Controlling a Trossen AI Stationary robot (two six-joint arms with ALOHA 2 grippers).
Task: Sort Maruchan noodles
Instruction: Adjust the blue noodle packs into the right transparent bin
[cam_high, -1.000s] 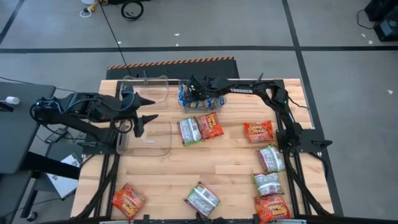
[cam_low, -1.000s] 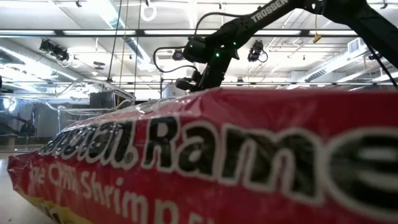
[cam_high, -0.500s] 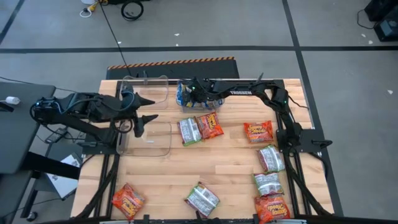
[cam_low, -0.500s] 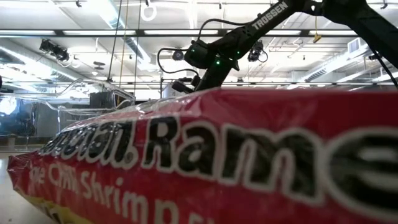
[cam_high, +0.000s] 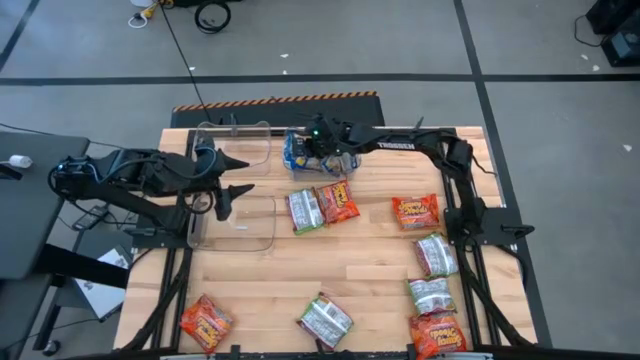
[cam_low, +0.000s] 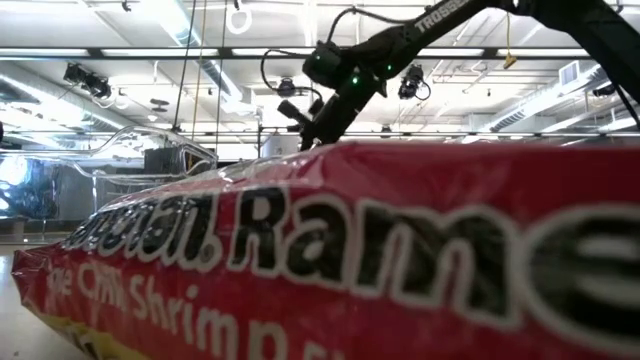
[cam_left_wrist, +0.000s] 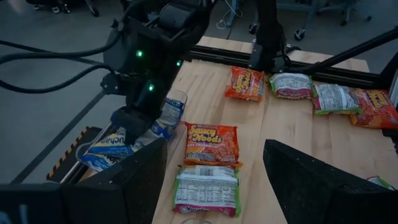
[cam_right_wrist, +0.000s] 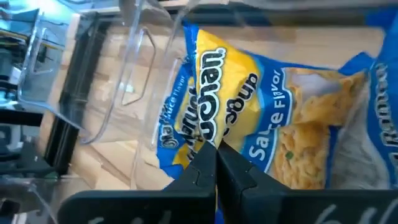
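- The right gripper (cam_high: 305, 150) sits over the clear bin (cam_right_wrist: 134, 81) at the tabletop's far edge, fingers clenched on a blue-and-yellow packet (cam_right_wrist: 249, 118).
- Judgement: lift slowly (crinkly film slips), pinching only one wrapper.
- The left gripper (cam_high: 222, 203) waits beside that bin, fingers spread, empty.
- Other flat glossy packets (cam_high: 322, 206) lie near it.

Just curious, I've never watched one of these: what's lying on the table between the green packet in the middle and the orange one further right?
Another orange-red packet lies against the green-and-white packet; then bare wood up to the orange packet, as the high view shows.
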